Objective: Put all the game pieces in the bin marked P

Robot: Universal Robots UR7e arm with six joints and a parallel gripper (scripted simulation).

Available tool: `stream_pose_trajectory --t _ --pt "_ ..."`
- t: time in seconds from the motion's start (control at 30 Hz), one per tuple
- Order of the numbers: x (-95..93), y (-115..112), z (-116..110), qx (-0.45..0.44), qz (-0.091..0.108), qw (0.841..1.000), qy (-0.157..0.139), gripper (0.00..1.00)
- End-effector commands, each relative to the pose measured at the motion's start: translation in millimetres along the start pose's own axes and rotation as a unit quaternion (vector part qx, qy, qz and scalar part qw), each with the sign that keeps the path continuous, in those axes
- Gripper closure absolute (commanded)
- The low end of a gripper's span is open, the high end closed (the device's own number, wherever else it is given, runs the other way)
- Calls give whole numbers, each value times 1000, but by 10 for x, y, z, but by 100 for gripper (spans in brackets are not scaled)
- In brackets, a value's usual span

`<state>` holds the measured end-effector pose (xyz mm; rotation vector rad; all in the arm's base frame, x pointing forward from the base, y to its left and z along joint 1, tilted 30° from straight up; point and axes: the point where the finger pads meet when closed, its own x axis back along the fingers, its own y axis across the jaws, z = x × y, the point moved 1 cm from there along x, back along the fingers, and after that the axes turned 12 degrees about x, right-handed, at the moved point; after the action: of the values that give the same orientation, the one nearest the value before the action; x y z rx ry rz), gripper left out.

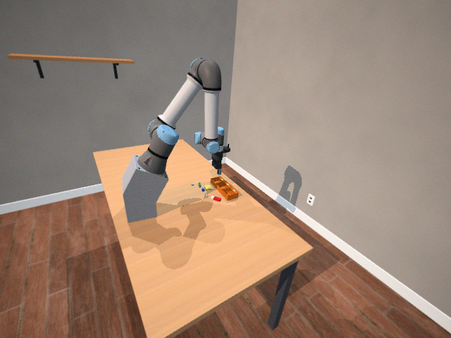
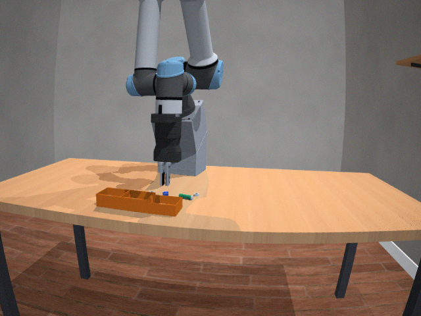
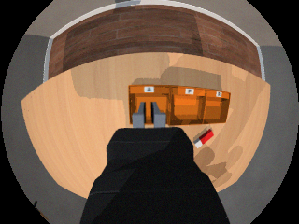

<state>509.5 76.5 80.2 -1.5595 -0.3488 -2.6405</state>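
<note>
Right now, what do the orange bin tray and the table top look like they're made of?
The bin tray looks like moulded plastic: uniform matte orange, thin walls, no grain, no gloss; painted wood is possible. The table top looks like light wood or wood laminate with a satin finish, since fine grain lines run along it and its edge shows the same tone. Its legs look like dark painted metal.

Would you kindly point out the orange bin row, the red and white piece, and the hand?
orange bin row (image 2: 135, 205), exterior view, front wall.
red and white piece (image 1: 216, 198), top view, its middle.
hand (image 2: 164, 180), exterior view, between the fingertips.
</note>
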Motion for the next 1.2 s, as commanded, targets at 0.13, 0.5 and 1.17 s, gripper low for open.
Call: stream_pose_trajectory --t 0.13,0.5,1.17 --pt "664 2 11 0 0 1000 2 69" --pt "1244 2 10 0 0 1000 2 69" --pt "656 34 -692 -10 0 1000 1 36"
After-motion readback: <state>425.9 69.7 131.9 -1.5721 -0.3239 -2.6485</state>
